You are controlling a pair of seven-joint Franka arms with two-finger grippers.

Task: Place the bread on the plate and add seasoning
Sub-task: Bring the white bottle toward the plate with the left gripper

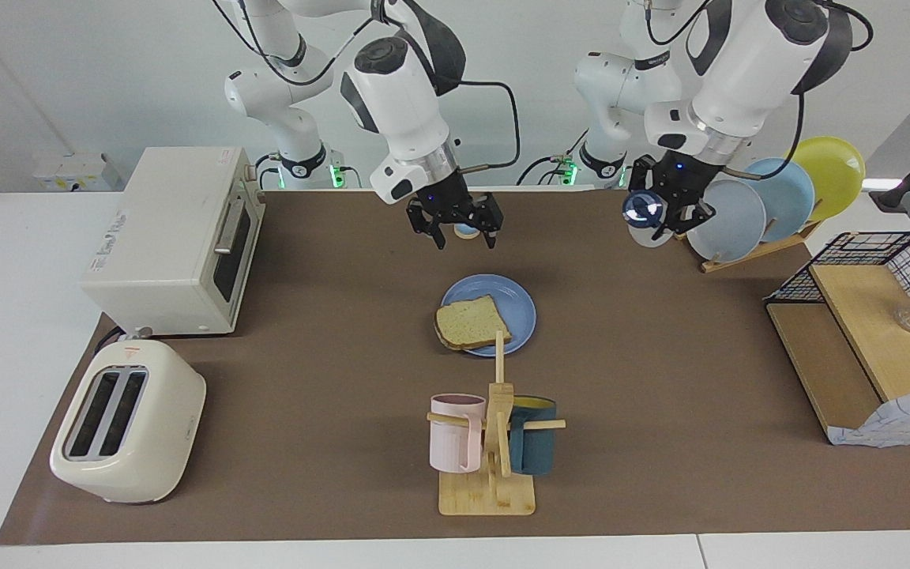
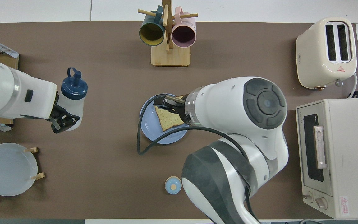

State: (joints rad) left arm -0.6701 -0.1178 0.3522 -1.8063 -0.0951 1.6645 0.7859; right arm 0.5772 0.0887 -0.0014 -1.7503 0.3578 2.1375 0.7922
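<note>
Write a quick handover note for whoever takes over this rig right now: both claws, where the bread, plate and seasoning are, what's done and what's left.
Left claw: shut on the seasoning bottle, held up in the air toward the left arm's end of the table, beside the plate rack.
Right claw: open, empty, raised above the plate and bread.
Bread: lying on the plate at mid-table.
Done: bread plated, bottle picked up.
Left: bring the bottle over the bread and season it.
</note>
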